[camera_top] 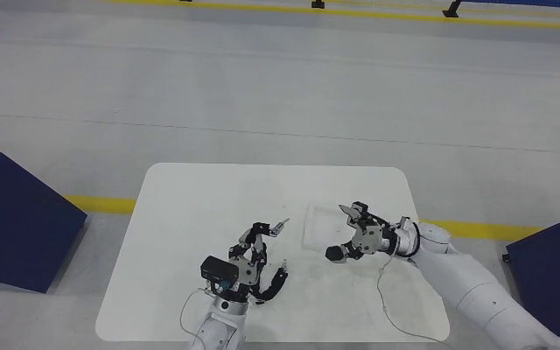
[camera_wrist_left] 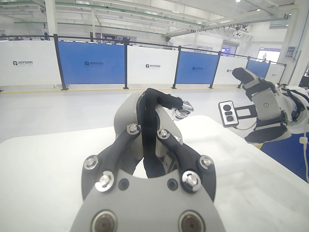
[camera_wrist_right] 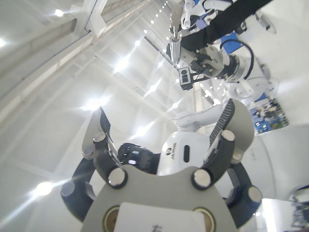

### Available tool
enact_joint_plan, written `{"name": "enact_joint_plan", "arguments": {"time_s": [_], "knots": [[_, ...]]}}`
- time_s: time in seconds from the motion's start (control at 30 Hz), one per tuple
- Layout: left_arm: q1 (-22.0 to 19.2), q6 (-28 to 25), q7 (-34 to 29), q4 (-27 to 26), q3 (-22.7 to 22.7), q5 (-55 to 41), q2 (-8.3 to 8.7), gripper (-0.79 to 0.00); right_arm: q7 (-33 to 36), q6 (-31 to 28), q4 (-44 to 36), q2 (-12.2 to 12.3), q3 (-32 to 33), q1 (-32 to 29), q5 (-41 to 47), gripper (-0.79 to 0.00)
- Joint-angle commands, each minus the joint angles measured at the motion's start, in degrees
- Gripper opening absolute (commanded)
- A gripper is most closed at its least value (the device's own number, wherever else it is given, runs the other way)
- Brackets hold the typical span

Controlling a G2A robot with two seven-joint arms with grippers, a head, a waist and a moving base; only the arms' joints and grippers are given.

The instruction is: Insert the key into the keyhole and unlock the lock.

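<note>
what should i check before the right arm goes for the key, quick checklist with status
1. Grip on the lock: ok. The left tool is shut on the black sleeve of the silver cylindrical metal lock.
2. Key in the keyhole: ok. The flat silver metal key stands out of the lock's end in the right wrist view; how deep it sits, cannot tell.
3. Free tool ready: ok. The right tool is open and empty.
4. Free tool at the key: not ok. The right tool is apart from the key and not around it.
5. Lock already unlocked: cannot tell.
</note>
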Motion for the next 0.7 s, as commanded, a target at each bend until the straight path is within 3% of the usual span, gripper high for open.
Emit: {"name": "enact_joint_plan", "arguments": {"time_s": [0.0, 0.13, 0.27, 0.43, 0.67], "knots": [[-0.21, 0.11, -0.29, 0.35, 0.07, 0.08, -0.04, -0.785, -0.72, -8.94, -0.02, 0.21, 1.43, -1.15, -2.93, 0.0], [-0.69, 0.11, -1.03, 1.19, 0.32, 0.1, -0.14, -0.785, -3.59, -21.68, 0.03, 0.7, 4.13, -3.3, -9.05, 0.0], [-1.23, 0.1, -1.63, 2.13, 0.7, 0.29, -0.25, -0.785, -5.62, -29.78, -0.52, 1.02, 6.3, -5.34, -13.62, 0.0], [-1.98, 0.45, -2.7, 2.91, 0.5, -0.31, -0.38, -0.785, -5.83, -30.38, -0.57, 1.05, 6.56, -5.68, -14.15, 0.0], [-3.89, 0.89, -7.51, -0.9, -1.44, 1.17, -0.14, -0.785, -5.83, -30.38, -0.57, 1.05, 6.56, -5.68, -14.15, 0.0]]}}
